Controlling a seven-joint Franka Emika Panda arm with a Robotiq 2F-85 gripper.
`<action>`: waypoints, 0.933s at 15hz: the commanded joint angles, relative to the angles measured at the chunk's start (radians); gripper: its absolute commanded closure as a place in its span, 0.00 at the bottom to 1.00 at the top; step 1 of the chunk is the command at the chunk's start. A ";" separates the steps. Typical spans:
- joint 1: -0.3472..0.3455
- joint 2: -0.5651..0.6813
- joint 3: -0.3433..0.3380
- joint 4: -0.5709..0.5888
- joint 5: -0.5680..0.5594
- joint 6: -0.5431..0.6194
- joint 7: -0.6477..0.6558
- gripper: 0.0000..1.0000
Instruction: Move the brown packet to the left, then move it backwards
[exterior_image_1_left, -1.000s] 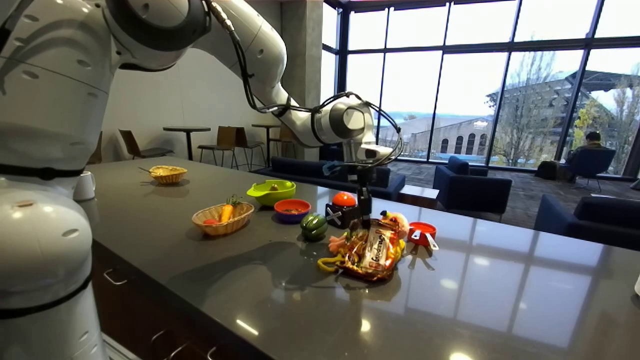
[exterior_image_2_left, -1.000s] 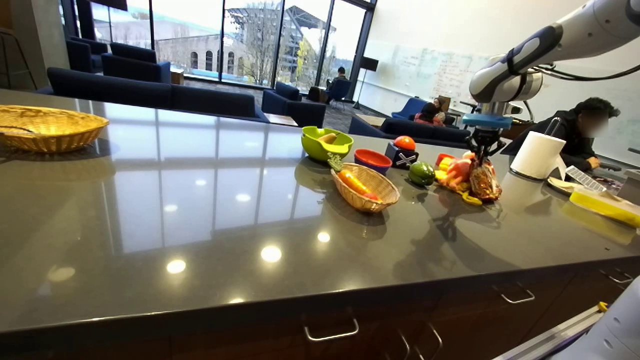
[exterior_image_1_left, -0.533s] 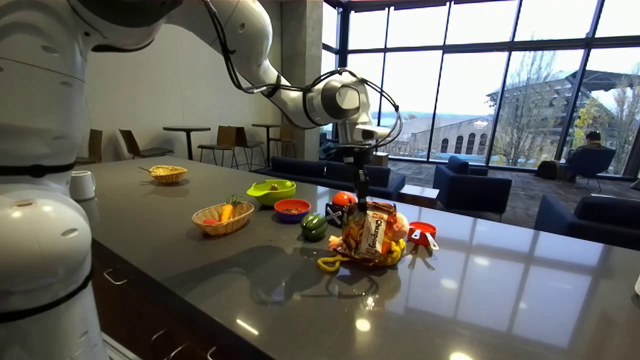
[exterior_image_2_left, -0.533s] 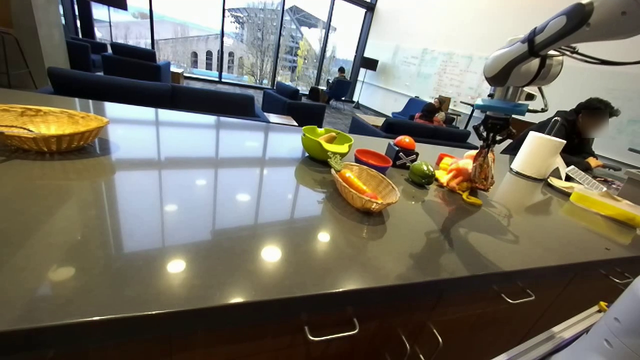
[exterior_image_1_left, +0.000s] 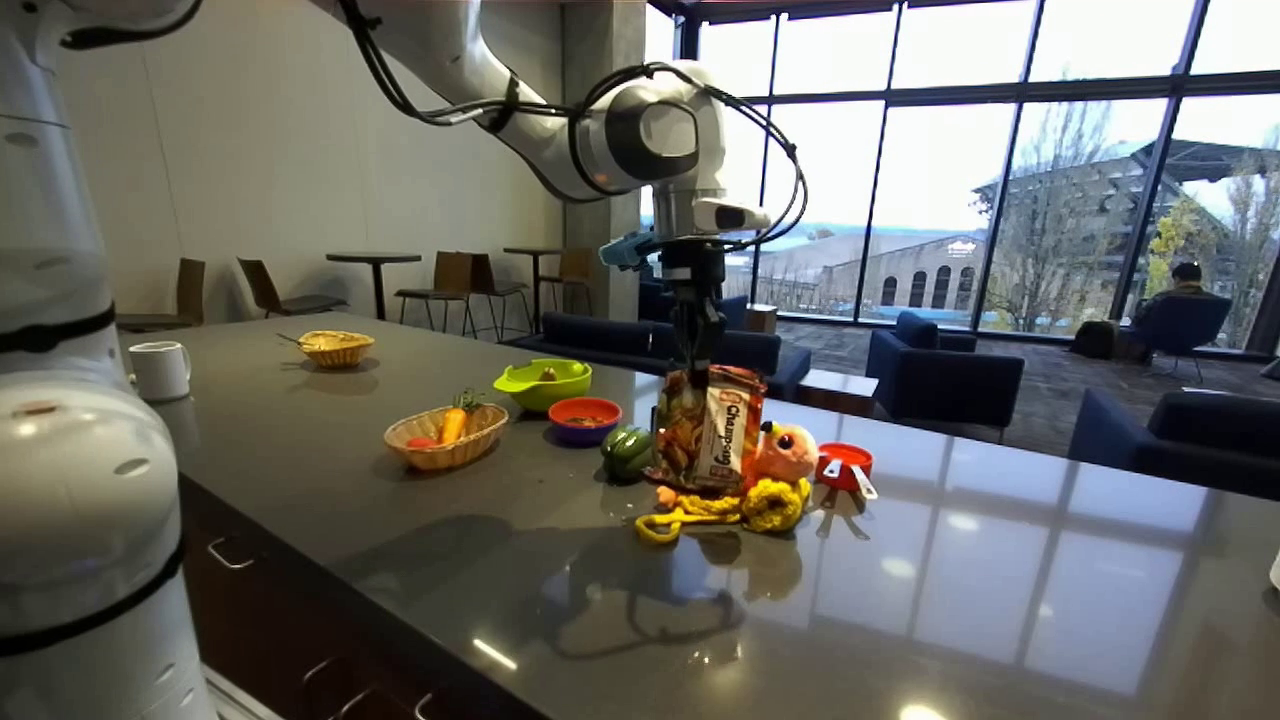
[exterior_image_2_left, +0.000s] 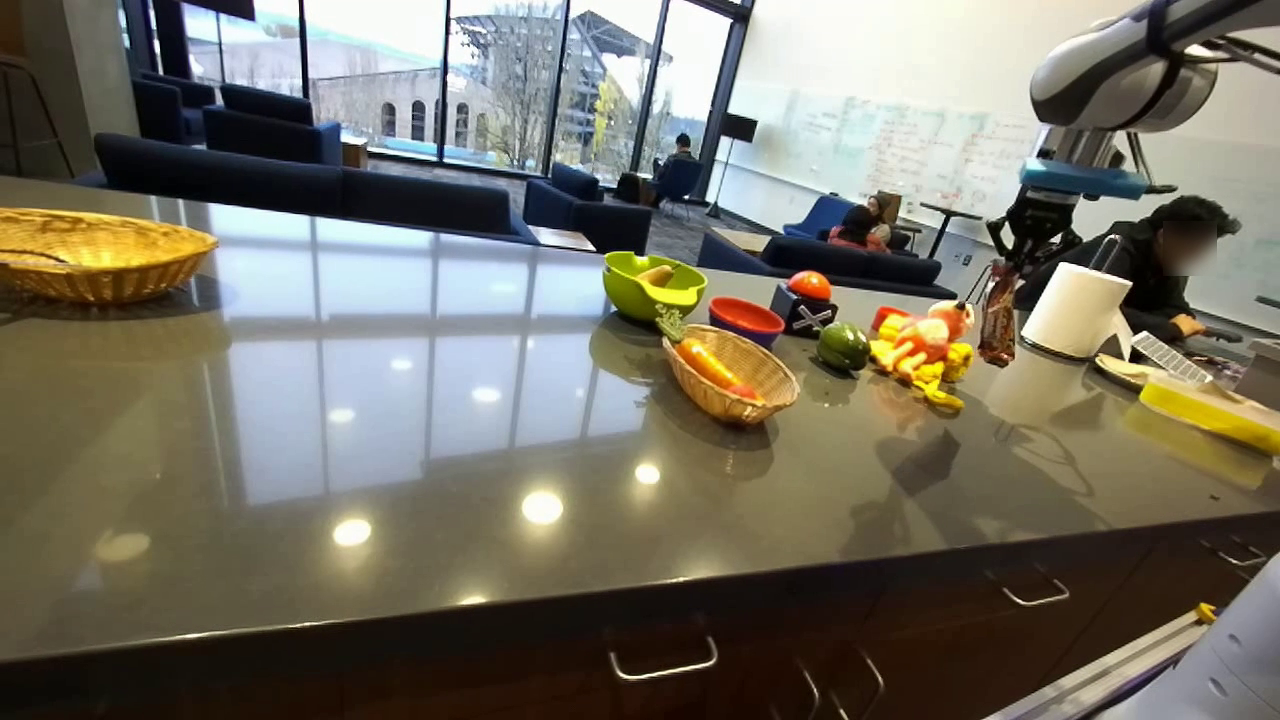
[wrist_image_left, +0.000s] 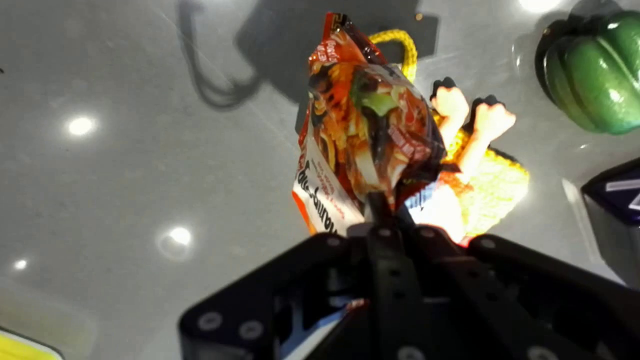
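The brown packet (exterior_image_1_left: 712, 430) is a shiny foil bag with orange-red print and a white label. It hangs upright in the air above the counter. It also shows in an exterior view (exterior_image_2_left: 998, 318), edge-on, and in the wrist view (wrist_image_left: 365, 125). My gripper (exterior_image_1_left: 698, 375) points down and is shut on the packet's top edge. The fingers also show in an exterior view (exterior_image_2_left: 1003, 268) and in the wrist view (wrist_image_left: 392, 207), with the foil pinched between them. A pink and yellow toy (exterior_image_2_left: 930, 340) lies on the counter beside the hanging packet, apart from it in that view.
A green pepper (exterior_image_2_left: 843, 347), a black box with an orange button (exterior_image_2_left: 805, 305), and red measuring cups (exterior_image_1_left: 845, 467) stand near the toy. A basket with a carrot (exterior_image_2_left: 732, 375) and stacked bowls (exterior_image_1_left: 584, 420) are farther off. A paper towel roll (exterior_image_2_left: 1075, 310) stands close to the packet.
The packet has been lifted off the toy and turned upright in the gripper. Arm and packet have moved up, leftward in an exterior view and rightward in the other. The toy is now uncovered.
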 joint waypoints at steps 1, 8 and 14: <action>-0.009 -0.090 0.025 -0.072 0.009 0.008 -0.188 1.00; 0.007 -0.099 0.057 -0.155 -0.012 0.105 -0.497 1.00; -0.012 -0.097 0.063 -0.281 -0.154 0.283 -0.553 1.00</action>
